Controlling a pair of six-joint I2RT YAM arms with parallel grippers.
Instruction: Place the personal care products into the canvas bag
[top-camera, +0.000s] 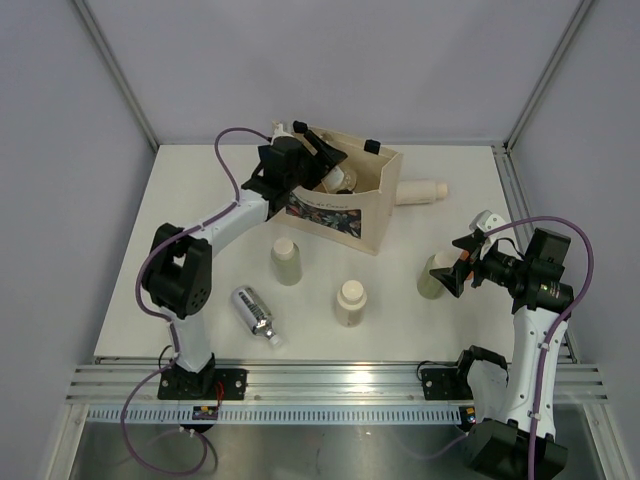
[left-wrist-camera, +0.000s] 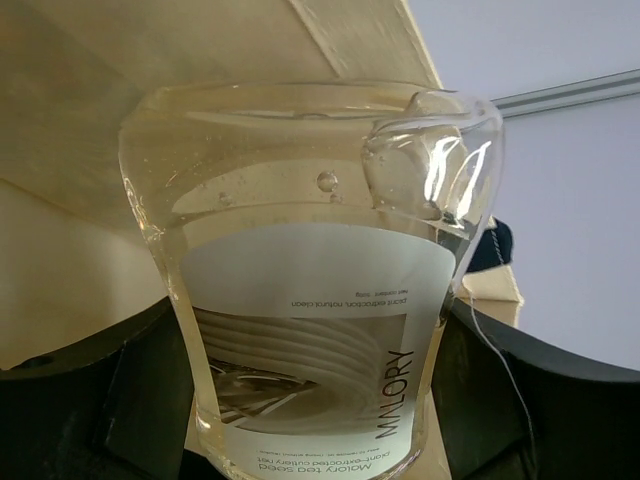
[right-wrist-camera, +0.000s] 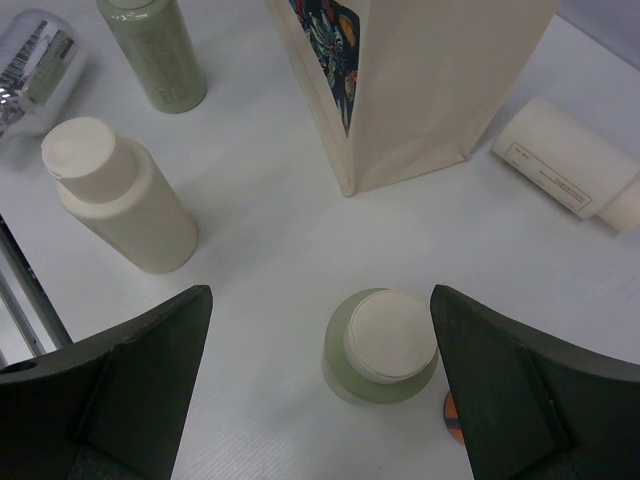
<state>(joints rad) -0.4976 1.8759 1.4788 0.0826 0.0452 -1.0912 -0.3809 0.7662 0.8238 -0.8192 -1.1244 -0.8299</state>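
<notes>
The canvas bag (top-camera: 350, 215) stands open at the back centre, its floral panel facing front; it also shows in the right wrist view (right-wrist-camera: 420, 90). My left gripper (top-camera: 300, 160) is at the bag's left top edge, shut on a clear squarish bottle (left-wrist-camera: 320, 250) of yellowish liquid. My right gripper (top-camera: 458, 265) is open just above a standing pale green bottle (top-camera: 434, 277), whose cream cap (right-wrist-camera: 388, 335) lies between the open fingers (right-wrist-camera: 150, 380). A second pale green bottle (top-camera: 287, 260), a beige bottle (top-camera: 350, 302) and a lying silver bottle (top-camera: 255, 313) are in front of the bag.
A cream-white bottle (top-camera: 420, 190) lies on its side behind the bag's right end. A pale rounded thing (top-camera: 340, 180) shows inside the bag. A small orange object (right-wrist-camera: 453, 420) peeks out beside the right finger. A metal rail (top-camera: 320, 380) runs along the table's near edge.
</notes>
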